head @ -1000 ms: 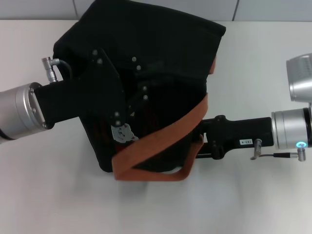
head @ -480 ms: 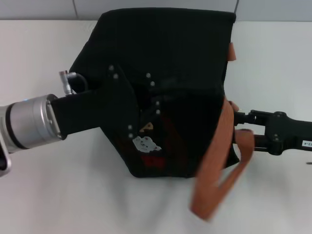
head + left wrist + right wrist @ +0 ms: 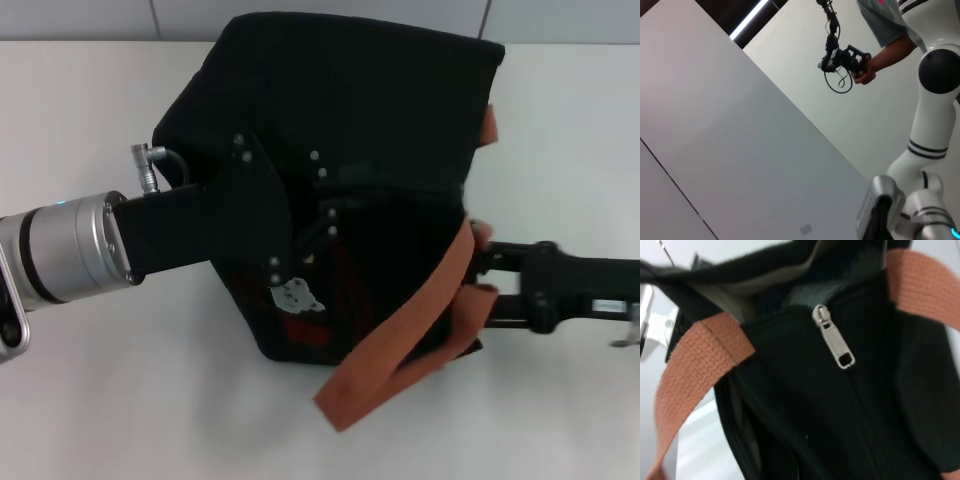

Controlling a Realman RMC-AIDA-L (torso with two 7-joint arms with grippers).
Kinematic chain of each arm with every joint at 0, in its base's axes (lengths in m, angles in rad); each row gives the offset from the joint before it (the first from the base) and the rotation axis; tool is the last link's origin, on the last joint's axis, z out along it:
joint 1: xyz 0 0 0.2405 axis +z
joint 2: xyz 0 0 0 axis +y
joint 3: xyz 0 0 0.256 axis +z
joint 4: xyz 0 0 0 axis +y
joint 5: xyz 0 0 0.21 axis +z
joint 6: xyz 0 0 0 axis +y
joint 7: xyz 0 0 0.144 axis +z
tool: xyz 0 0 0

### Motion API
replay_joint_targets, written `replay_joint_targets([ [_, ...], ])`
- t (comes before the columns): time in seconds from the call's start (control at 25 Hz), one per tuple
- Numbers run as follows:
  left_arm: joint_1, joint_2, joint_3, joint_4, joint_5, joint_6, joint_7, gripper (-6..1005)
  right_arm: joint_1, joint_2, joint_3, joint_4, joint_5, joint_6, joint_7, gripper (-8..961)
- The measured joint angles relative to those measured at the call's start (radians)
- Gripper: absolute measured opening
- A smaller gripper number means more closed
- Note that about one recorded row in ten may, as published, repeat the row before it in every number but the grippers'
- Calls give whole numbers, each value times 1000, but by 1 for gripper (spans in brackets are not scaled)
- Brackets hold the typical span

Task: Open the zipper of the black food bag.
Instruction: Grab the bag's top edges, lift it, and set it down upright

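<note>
On the white worktop (image 3: 90,380) sits the black food bag (image 3: 350,130). Its zipper (image 3: 834,337) is partly open, the silver pull hanging free. Whether the left gripper (image 3: 275,235), pressed against the bag's side, is open cannot be told; the right gripper (image 3: 480,285), among the orange handles (image 3: 400,340), is open.

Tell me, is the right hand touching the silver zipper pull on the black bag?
No. In the right wrist view the silver pull lies alone on the black bag, no fingers showing. In the head view an orange handle hides the right hand's fingertips.
</note>
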Motion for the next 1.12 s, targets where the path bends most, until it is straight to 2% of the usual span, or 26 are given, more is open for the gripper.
replay_joint_targets([
  [0.12, 3, 0, 0, -1, 0, -1, 0, 99, -54, -2, 67, -55, 10, -48, -20, 745],
  [0.16, 3, 0, 0, -1, 0, -3, 0, 99, -85, -2, 130, -66, 25, -83, -69, 745],
  [0.24, 3, 0, -2, -2, 0, -4, 0, 100, -95, -2, 152, -64, 34, -96, -89, 744],
  [0.4, -1, 0, -5, -3, 0, -7, 0, 99, -125, 4, 191, -19, 150, -166, -227, 742],
  [0.56, -4, 0, -3, -13, -6, -12, 0, 99, -126, 8, 186, 75, 240, -191, -383, 740],
  [0.8, 0, 0, 0, -19, -11, -25, 0, 97, -85, 8, 186, 176, 255, -170, -512, 711],
  [1.0, 2, 0, 0, -25, -11, -27, 0, 97, -52, 10, 185, 207, 256, -149, -552, 494],
  [1.12, 2, 0, 0, -26, -11, -28, 0, 97, -35, 10, 185, 226, 254, -143, -576, 478],
])
